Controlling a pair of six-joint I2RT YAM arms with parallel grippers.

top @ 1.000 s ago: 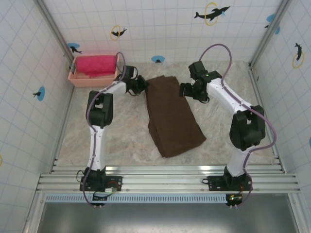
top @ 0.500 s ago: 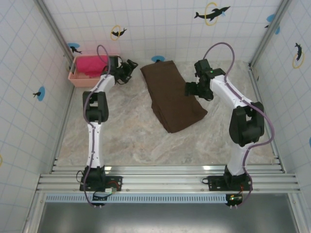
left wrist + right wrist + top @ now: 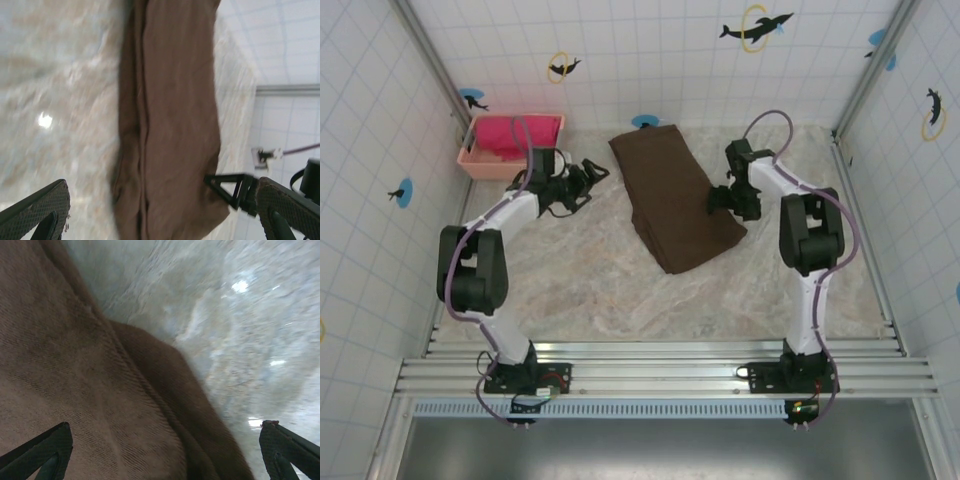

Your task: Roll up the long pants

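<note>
arms point(image 3: 510, 212): white links, black joints | cables point(image 3: 772, 113): purple | hand fingers point(image 3: 35, 210): black, textured

Overhead light: bright, even, sharp; only faint soft shadows along the long pants point(image 3: 675, 205).
Left wrist: motion blur across the table point(image 3: 60, 65); one small glare spot point(image 3: 45, 120).
Right wrist: close, soft focus; white glints point(image 3: 240, 286) on the table.

Long pants point(image 3: 170, 125) cut off (blurred)
</note>
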